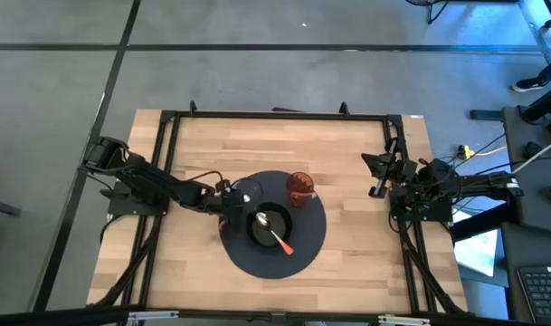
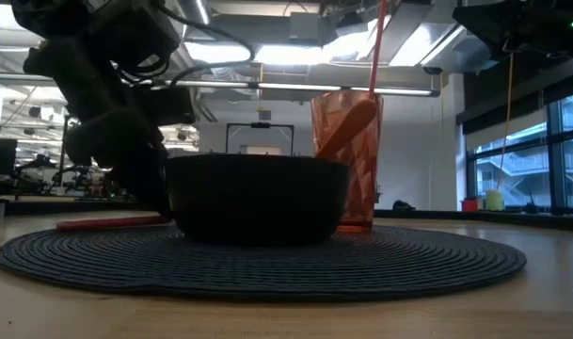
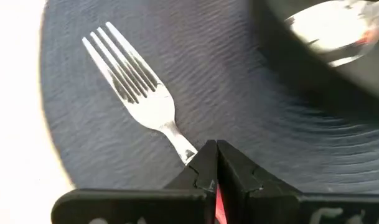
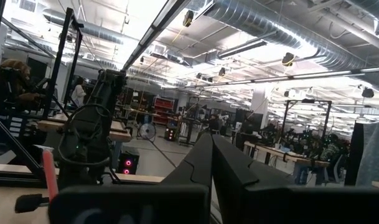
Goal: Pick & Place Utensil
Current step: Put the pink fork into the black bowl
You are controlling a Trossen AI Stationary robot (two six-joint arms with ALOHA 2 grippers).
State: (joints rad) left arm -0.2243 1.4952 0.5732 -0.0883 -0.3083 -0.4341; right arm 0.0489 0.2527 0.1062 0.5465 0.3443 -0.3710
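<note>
Left gripper low over left rim of round dark placemat, fingers shut just above red handle of fork; tines lay flat on mat, just beside black bowl. Spoon rested in bowl. Orange tumbler behind bowl. Bare wood ran free between mat and table edges. Right gripper parked at right edge, fingers together, empty. Fork handle mostly hidden.
</note>
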